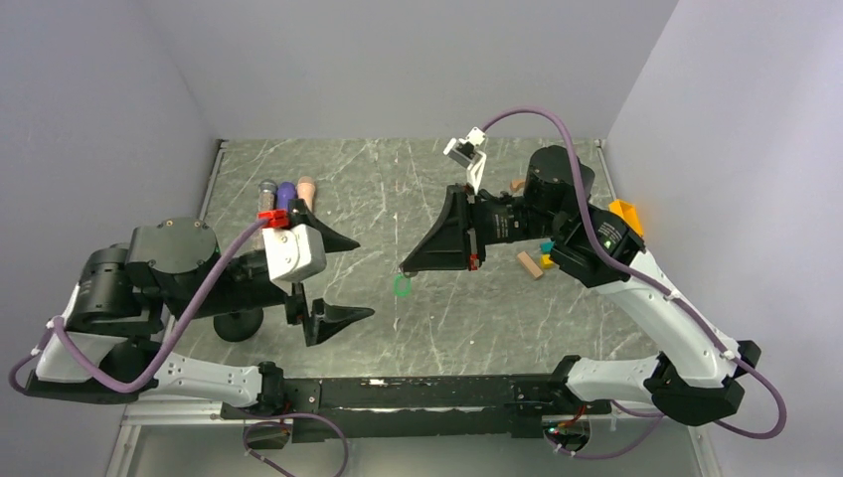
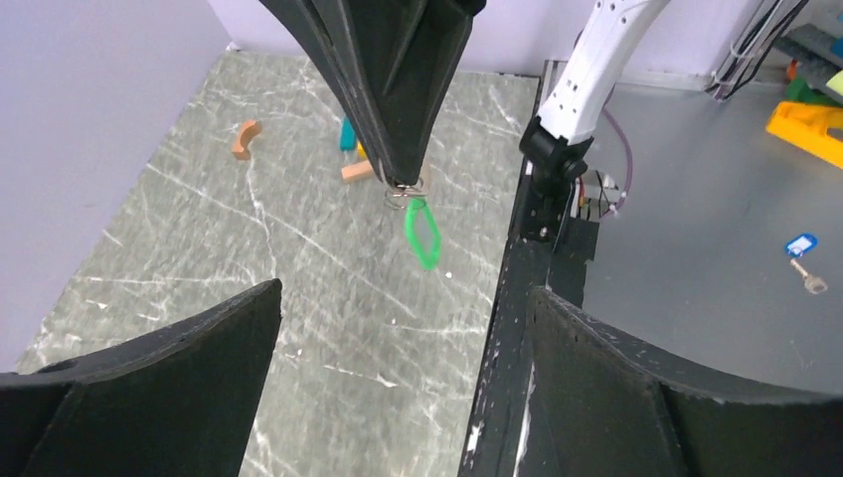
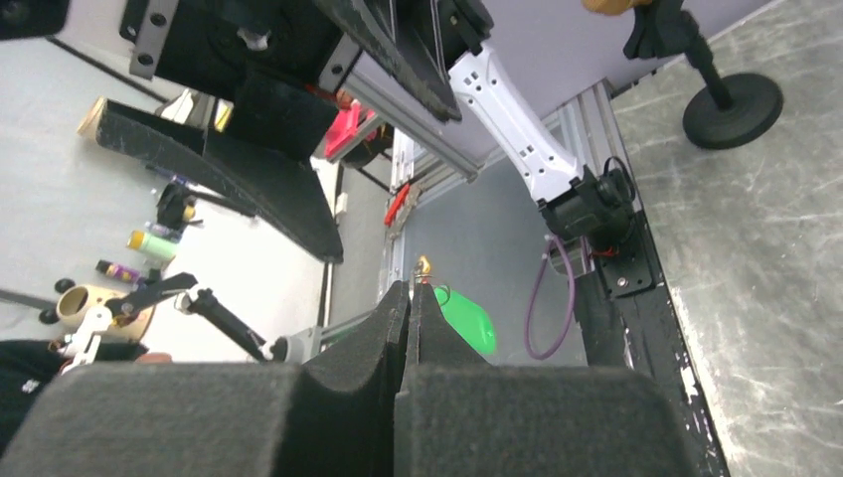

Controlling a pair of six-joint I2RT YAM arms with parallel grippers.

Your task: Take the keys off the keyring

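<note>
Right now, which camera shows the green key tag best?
The left wrist view: the green key tag hangs off the keyring pinched by the right gripper, whole outline clear. The top view shows a mere green speck; the right wrist view hides part behind the fingers.

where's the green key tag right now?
Top view, mid-table: the green key tag hangs from the keyring, pinched by the right gripper.
</note>
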